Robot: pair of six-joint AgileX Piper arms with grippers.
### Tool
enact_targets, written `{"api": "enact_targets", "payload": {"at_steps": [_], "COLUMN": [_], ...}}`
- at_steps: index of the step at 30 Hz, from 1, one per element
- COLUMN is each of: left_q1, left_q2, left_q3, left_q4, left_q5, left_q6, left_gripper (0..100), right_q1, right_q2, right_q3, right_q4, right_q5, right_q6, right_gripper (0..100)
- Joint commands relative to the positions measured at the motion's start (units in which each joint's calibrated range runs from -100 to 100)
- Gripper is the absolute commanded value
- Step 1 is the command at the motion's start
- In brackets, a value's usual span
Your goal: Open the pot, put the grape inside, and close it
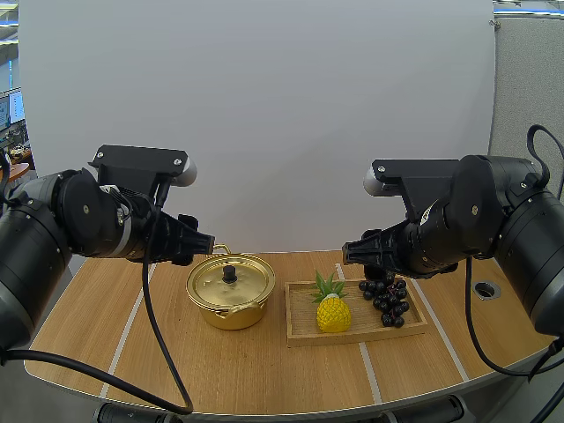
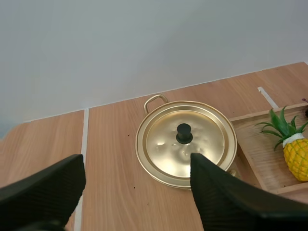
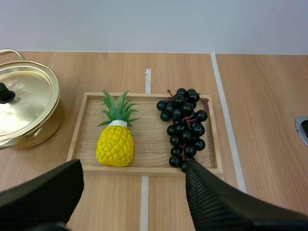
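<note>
A gold pot (image 1: 231, 291) stands on the wooden table, its lid (image 2: 185, 142) on and topped by a black knob (image 2: 184, 133). To its right, a bunch of dark grapes (image 1: 386, 300) lies in the right part of a wooden tray (image 1: 352, 330). My left gripper (image 1: 207, 240) hovers above the pot's back left side; in the left wrist view its fingers (image 2: 136, 163) stand wide apart, open and holding nothing. Above the tray's back edge hangs my right gripper (image 1: 348, 251), also open (image 3: 132, 166), with the grapes (image 3: 184, 126) below it. The pot (image 3: 19, 110) sits just left of the tray (image 3: 149, 139).
A yellow toy pineapple (image 1: 333, 310) lies in the tray's left half, beside the grapes (image 3: 115, 144). A round metal grommet (image 1: 486, 289) is set in the table at the far right. White tape lines cross the tabletop. The table's curved front edge is near.
</note>
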Motion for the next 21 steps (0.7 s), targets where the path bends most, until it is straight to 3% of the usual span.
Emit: {"api": "enact_targets", "payload": {"at_steps": [1, 11, 21], "left_q1": [-0.13, -0.13, -0.21], "left_q2": [0.77, 11.84, 29.05], "left_q3": [-0.32, -0.32, -9.14], "left_q4": [-0.65, -13.44, -16.33], "left_q5": [-2.18, -3.77, -0.74], "left_q6": [6.09, 24.98, 30.48], "left_gripper": [100, 100, 100], "right_q1": [-0.22, -0.22, -0.22], "right_q2": [-0.1, -0.1, -0.1], "right_q3": [-0.45, -0.45, -0.45], "right_q4": [0.0, 0.0, 0.0], "right_q5": [0.28, 0.28, 0.28], "right_q6": [0.0, 0.0, 0.0], "right_gripper": [100, 100, 100]}}
